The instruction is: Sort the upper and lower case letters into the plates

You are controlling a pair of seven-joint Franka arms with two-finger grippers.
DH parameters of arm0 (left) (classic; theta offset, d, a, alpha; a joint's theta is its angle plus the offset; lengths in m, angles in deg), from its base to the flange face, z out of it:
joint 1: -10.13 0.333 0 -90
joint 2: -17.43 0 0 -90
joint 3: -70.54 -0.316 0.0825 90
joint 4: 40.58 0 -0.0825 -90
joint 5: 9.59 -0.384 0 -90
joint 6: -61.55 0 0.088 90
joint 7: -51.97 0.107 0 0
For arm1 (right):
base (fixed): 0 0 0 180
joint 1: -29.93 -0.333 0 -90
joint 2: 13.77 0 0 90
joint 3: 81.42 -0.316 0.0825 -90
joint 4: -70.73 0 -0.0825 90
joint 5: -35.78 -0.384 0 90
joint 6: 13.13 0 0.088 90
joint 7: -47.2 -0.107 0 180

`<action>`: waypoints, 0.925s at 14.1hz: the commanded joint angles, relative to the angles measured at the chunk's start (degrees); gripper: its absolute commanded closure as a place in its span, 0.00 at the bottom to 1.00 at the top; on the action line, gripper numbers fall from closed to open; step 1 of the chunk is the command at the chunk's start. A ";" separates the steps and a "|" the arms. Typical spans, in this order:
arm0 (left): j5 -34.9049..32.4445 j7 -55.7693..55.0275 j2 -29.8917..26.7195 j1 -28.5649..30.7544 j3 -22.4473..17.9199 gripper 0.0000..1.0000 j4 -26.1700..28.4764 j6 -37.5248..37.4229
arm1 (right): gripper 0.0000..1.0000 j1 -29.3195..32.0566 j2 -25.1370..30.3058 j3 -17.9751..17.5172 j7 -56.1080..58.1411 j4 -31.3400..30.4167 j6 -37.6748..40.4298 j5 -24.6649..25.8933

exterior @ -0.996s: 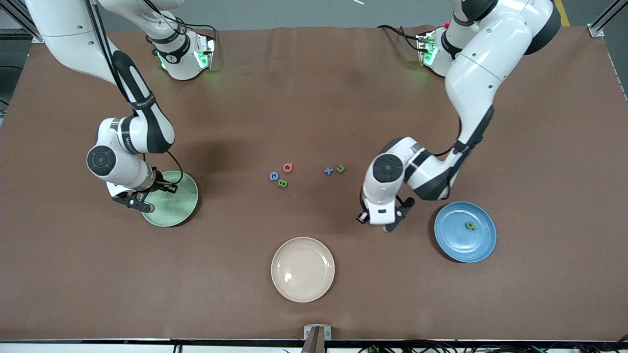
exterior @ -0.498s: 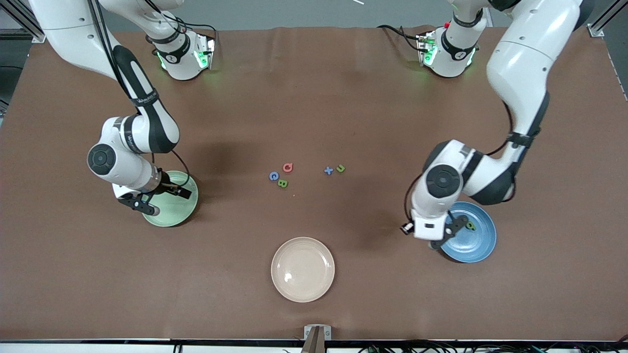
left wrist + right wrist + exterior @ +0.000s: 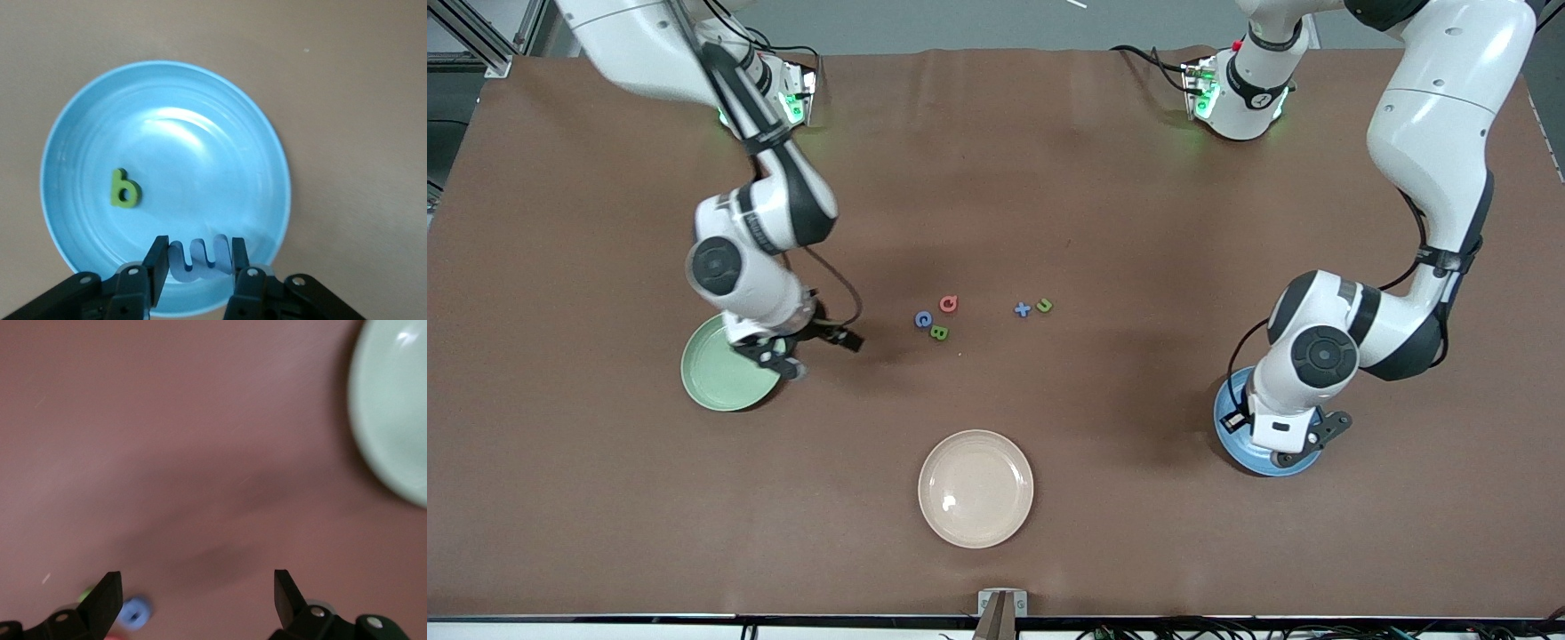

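Left gripper over the blue plate, clamped on a blue letter w; green letter b already inside. Lower before releasing, clear of the rim. Right gripper spread wide, empty, beside the green plate.

The left arm is bent down at the elbow, its left gripper closed on a blue letter w over the blue plate. The right arm is angled inward, its right gripper spread wide above bare table.
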 commanded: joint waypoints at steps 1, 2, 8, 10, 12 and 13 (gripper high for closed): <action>-0.43 1.63 0.48 1.60 0.22 0.84 0.62 0.53 | 0.00 -4.46 -2.98 0.74 -3.72 4.50 0.18 -0.15; -0.43 1.63 0.92 2.40 0.22 0.79 0.62 0.88 | 0.00 -5.87 -4.38 0.83 -4.96 5.91 0.18 -0.07; -0.43 0.58 -0.56 2.85 1.00 0.01 1.67 0.62 | 0.03 -10.28 -12.21 0.92 -16.11 9.18 -6.14 7.57; -0.26 -1.43 -1.18 2.93 4.07 0.01 2.03 -0.51 | 0.13 -10.89 -14.41 0.92 -16.66 11.37 -5.98 8.98; -0.26 -8.26 -1.45 2.41 8.02 0.01 2.03 -3.14 | 0.17 -11.16 -15.29 0.92 -16.66 12.25 -6.06 9.16; -0.34 -11.43 -1.36 2.23 9.95 0.01 2.20 -3.68 | 0.17 -11.16 -15.56 1.01 -16.66 12.69 -6.15 9.16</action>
